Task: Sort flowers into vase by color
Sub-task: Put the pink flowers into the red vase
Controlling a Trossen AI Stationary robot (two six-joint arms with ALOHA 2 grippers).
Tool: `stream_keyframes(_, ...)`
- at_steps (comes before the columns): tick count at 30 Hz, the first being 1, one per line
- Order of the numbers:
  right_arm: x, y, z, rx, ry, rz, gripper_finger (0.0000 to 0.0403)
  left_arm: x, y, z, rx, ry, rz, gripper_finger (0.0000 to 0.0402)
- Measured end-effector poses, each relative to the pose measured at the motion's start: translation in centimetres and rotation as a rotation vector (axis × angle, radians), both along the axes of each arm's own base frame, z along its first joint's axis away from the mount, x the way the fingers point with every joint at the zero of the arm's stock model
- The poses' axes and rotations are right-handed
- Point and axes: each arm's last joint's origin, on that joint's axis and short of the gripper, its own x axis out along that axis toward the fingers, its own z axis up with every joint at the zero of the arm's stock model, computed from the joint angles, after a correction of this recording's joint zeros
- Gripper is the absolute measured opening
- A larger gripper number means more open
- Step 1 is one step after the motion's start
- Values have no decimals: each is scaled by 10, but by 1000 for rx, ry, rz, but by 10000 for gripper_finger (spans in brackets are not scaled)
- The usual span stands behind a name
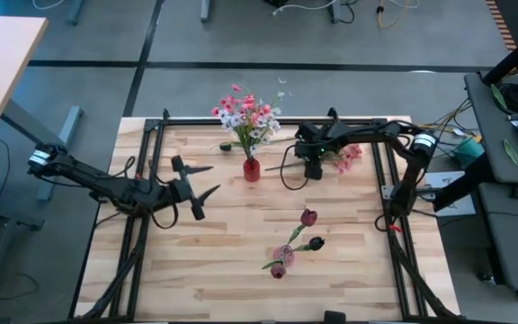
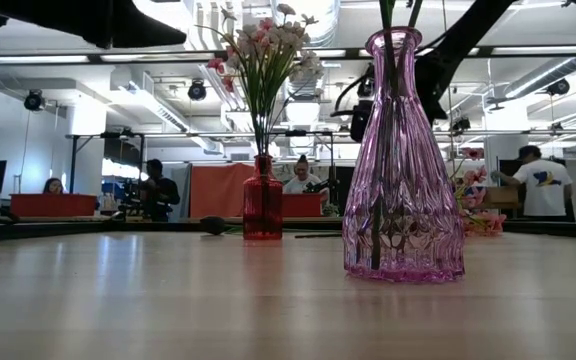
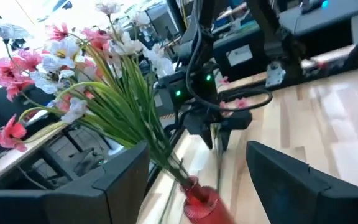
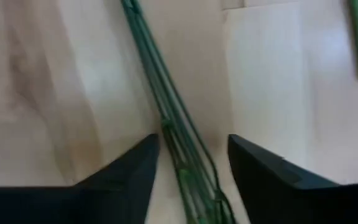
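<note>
Right gripper: the right gripper [image 1: 313, 171] is lowered onto the far part of the counter, just right of the red vase; its fingers [image 4: 126, 177] are spread and straddle a bundle of green stems [image 4: 173, 134] lying on the wood, with no clamp on them visible.
Left gripper: the left gripper [image 1: 203, 187] hangs over the left half of the counter with its fingers [image 3: 104, 186] spread and nothing between them, facing the red vase.
Counter: the light wooden counter [image 1: 223, 261] sits inside a dark frame and carries both vases and the loose flowers.
Red vase bouquet: a bunch of pink and white flowers [image 1: 246, 115] stands upright in the red vase, blossoms fanned out over the far edge of the counter.
Purple vase: the clear ribbed purple vase [image 2: 401, 165] stands on the near part of the counter, right of centre, well apart from the red one, with green stems rising from its neck.
Red vase: the small red vase [image 1: 251, 169] stands far of centre, between the two grippers.
Loose pink flowers: a pink cluster [image 1: 347, 155] lies flat on the counter just right of the right gripper, its stems running under that gripper.
Dark red buds: three dark red buds [image 1: 308, 217] lean out around the purple vase.
</note>
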Motion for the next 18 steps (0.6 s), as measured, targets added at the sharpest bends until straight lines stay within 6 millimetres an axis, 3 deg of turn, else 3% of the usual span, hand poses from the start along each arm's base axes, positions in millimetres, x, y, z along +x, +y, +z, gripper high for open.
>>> stream_keyframes(6,-2,4,-7,80,-3,26,31,5,-5,4,-102,-44,-136,251)
stream_keyframes(9,-4,4,5,54,-3,37,17,10,-7,7,-141,-56,-153,251)
stream_keyframes(13,-21,12,37,27,51,21,10,18,-11,14,-172,-67,-157,251)
stream_keyframes(18,-35,18,112,-176,-152,-61,9,34,-16,24,-148,-51,-164,251)
